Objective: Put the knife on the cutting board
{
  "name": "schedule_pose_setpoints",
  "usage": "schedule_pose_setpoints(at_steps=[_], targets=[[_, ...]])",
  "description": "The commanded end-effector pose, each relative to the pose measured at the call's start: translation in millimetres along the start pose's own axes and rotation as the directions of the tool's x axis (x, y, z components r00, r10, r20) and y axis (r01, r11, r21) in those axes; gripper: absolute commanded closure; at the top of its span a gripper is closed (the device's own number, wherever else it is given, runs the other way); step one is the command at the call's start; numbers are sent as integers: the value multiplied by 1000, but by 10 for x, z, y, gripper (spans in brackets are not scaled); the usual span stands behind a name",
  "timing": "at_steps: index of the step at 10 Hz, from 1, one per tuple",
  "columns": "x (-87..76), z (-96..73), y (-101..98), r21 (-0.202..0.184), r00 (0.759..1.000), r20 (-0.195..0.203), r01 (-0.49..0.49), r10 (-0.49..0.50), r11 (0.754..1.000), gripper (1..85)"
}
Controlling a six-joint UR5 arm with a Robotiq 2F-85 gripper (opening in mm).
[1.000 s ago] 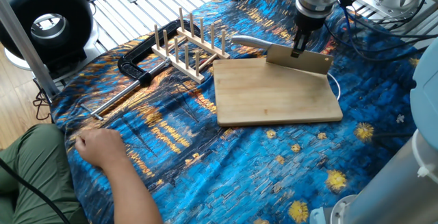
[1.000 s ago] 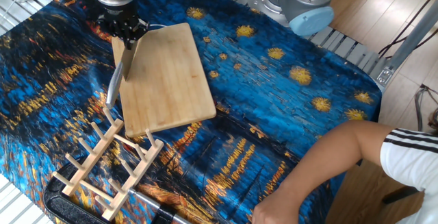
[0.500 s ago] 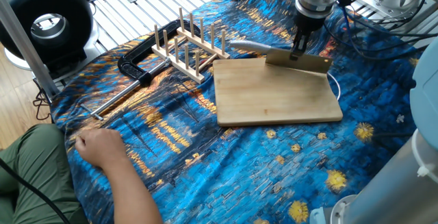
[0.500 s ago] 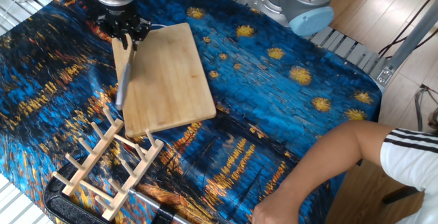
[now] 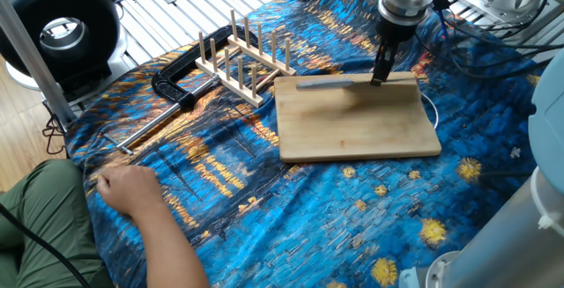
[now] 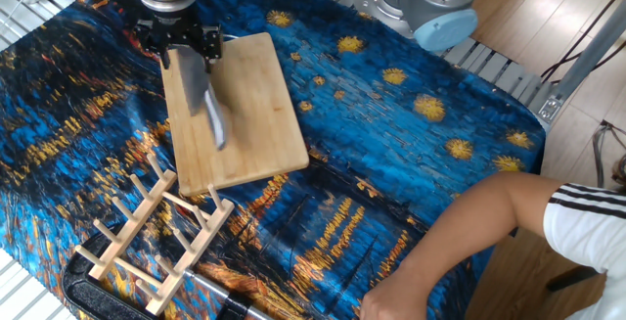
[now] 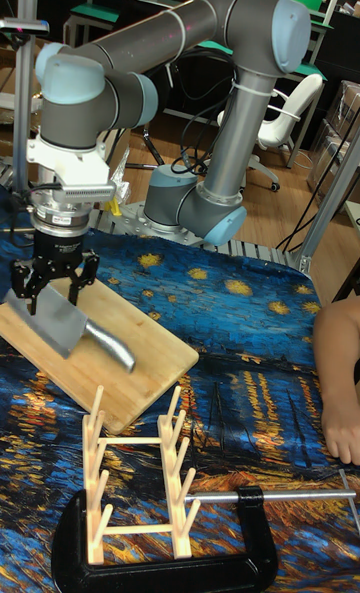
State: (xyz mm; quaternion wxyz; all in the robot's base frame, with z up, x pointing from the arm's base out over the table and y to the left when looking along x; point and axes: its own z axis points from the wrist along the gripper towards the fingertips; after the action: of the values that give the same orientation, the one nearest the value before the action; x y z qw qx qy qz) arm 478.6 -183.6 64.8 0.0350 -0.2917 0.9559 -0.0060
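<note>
The silver knife [image 5: 335, 83] shows as a blurred streak low over the far strip of the bamboo cutting board [image 5: 352, 134]. Its handle points toward the peg rack. In the other fixed view the knife [image 6: 206, 107] crosses the cutting board [image 6: 254, 114] at a slant. My gripper [image 5: 379, 73] hangs right above the blade end, fingers spread apart and holding nothing. The tall fixed view shows the gripper [image 7: 55, 286] open over the knife [image 7: 62, 321], whose blade is at the far left edge of the cutting board [image 7: 135, 378].
A wooden peg rack [image 5: 242, 59] stands left of the board, with a black clamp [image 5: 172, 90] and its long bar beside it. A person's hand [image 5: 128, 187] rests on the blue cloth at the near left. A white cable [image 5: 432, 107] runs by the board's right edge.
The gripper's fingers have spread and let go of the knife. The knife, held tilted on edge before, is still dropping and has swung its handle over the board.
</note>
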Motion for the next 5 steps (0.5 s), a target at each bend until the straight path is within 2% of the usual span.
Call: schedule_pose_setpoints(at_steps=[1,5], targets=[[-91,71,42,12,1000,28,2,-2,1000,7],[-129,138,81,20,999,32,-10,9,1000,7]])
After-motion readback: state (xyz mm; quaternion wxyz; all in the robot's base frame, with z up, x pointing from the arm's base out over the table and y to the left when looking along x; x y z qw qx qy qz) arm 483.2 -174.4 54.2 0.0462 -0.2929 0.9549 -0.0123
